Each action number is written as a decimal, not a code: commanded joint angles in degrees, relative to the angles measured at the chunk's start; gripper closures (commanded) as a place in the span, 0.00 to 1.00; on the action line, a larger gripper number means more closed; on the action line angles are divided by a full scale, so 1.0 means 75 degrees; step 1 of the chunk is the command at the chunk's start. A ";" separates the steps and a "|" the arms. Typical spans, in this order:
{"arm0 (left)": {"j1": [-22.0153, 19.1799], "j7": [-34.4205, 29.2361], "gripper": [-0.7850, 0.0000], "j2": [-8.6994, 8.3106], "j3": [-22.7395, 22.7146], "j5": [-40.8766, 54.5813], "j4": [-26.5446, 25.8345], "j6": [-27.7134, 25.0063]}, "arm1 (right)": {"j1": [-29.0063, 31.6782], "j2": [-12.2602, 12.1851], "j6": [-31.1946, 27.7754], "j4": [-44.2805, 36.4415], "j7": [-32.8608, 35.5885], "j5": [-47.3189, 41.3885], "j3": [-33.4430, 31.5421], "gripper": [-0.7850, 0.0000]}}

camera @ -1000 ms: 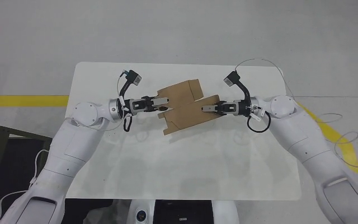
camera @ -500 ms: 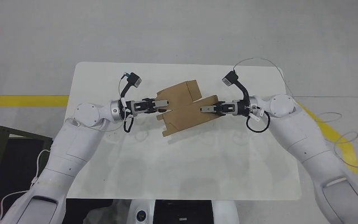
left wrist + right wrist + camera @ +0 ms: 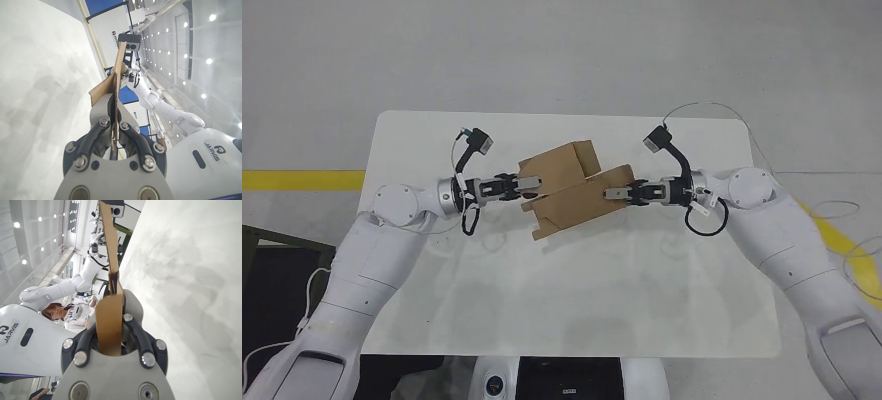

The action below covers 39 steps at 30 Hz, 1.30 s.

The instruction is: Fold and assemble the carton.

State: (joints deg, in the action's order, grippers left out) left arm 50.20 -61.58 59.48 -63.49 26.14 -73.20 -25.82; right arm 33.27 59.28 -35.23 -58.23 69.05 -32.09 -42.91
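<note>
White table (image 3: 572, 300) stands on grey floor (image 3: 542, 50) beneath the carton (image 3: 567, 192).

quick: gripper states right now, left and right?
Left gripper: closed, clamped on one edge of the carton.
Right gripper: just opening, letting go of the carton's opposite end.

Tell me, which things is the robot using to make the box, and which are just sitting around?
For the job:
- the carton
- the left gripper, clamped on one side of the carton, and the right gripper, just opening to let go of the other

Just there:
- the white table underneath
- the yellow line on the floor
</note>
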 commanded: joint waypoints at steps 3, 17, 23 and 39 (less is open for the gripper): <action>-0.0018 -0.0059 1.00 -0.0025 -0.0109 -0.0171 -0.0010 -0.0100 | -0.0092 -0.0070 -0.0145 0.0409 -0.0145 0.0671 -0.0151 0.00; 0.0067 -0.0380 1.00 -0.0056 -0.0131 -0.0603 -0.0234 -0.0456 | -0.0013 -0.0212 -0.0503 -0.0914 -0.0501 -0.0394 -0.0536 0.00; 0.0098 -0.0408 1.00 -0.0052 -0.0113 -0.0551 -0.0377 -0.0457 | 0.0023 -0.0119 -0.0459 -0.1283 -0.0457 -0.0826 -0.0209 0.00; 0.0091 -0.0592 1.00 -0.0011 0.0015 -0.0264 -0.0598 -0.0432 | -0.0149 0.0060 -0.0381 -0.1219 -0.0379 -0.1172 0.0331 0.07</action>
State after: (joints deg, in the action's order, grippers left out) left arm 50.88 -65.90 59.38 -63.41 23.93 -77.58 -29.09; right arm 32.22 59.69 -38.02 -67.50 66.28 -40.79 -40.52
